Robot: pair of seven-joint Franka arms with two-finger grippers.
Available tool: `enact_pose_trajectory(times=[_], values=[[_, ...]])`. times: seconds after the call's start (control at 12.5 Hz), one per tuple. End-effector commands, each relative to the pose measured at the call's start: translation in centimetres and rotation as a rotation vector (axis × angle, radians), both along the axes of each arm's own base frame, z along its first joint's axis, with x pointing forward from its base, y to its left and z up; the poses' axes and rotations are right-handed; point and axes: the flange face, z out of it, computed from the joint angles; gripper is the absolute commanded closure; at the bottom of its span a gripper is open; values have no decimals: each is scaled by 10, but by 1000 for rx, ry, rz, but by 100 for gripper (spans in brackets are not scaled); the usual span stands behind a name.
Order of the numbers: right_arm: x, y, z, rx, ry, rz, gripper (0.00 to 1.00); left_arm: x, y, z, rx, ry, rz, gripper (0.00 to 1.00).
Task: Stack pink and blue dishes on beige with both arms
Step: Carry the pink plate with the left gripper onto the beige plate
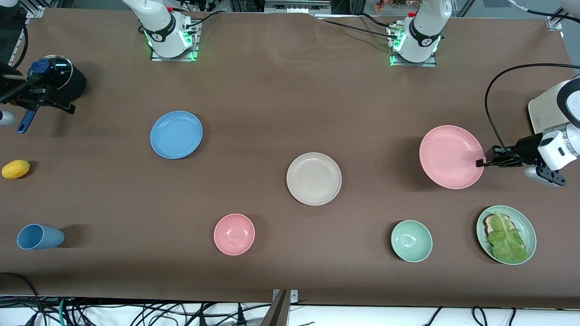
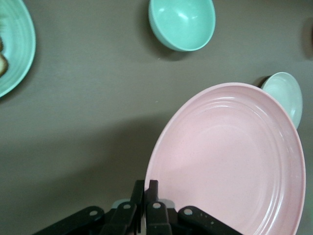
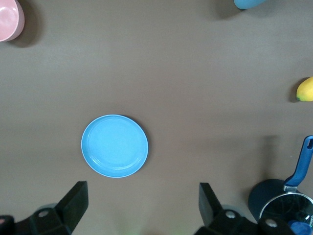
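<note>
My left gripper (image 1: 480, 162) (image 2: 145, 183) is shut on the rim of the pink plate (image 1: 450, 156) (image 2: 230, 161) and holds it well above the table at the left arm's end. At mid-table lies the beige plate (image 1: 313, 178); in the left wrist view a sliver of the beige plate (image 2: 289, 90) peeks past the pink rim. The blue plate (image 1: 176, 134) (image 3: 114, 145) rests flat toward the right arm's end. My right gripper (image 3: 142, 186) hangs open high over the table beside the blue plate, with nothing between its fingers. It is at the left edge of the front view.
A pink bowl (image 1: 234, 234), a green bowl (image 1: 411, 240) and a green plate with lettuce (image 1: 506, 234) sit nearer the front camera. A cream toaster (image 1: 546, 111) stands by the left arm's wrist. A blue cup (image 1: 40, 237), a lemon (image 1: 16, 168) and a dark pot (image 1: 59, 81) occupy the right arm's end.
</note>
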Motion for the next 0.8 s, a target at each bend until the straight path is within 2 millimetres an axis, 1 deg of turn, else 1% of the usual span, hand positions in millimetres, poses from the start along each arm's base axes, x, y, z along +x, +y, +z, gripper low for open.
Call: enact_pose_trajectory(times=[0.0, 0.16, 0.24, 0.32, 0.4, 0.48, 0.56, 0.72], values=[[-2, 0, 7, 2, -1, -14, 0, 16, -53, 17, 31, 49, 13, 100], [-2, 0, 7, 2, -1, -12, 0, 30, -117, 19, 52, 89, 62, 100], [-2, 0, 7, 2, -1, -12, 0, 35, -145, 24, 61, 86, 75, 100], [-2, 0, 7, 2, -1, -12, 0, 38, -176, 20, 68, 94, 91, 100], [-2, 0, 7, 2, -1, -12, 0, 39, -207, 21, 78, 89, 116, 100], [-2, 0, 7, 2, 1, -14, 0, 40, -233, 13, 88, 90, 144, 100], [-2, 0, 7, 2, 2, -12, 0, 41, -254, 6, 95, 75, 148, 100], [-2, 0, 7, 2, 2, -12, 0, 40, -292, -16, 110, 27, 124, 100]])
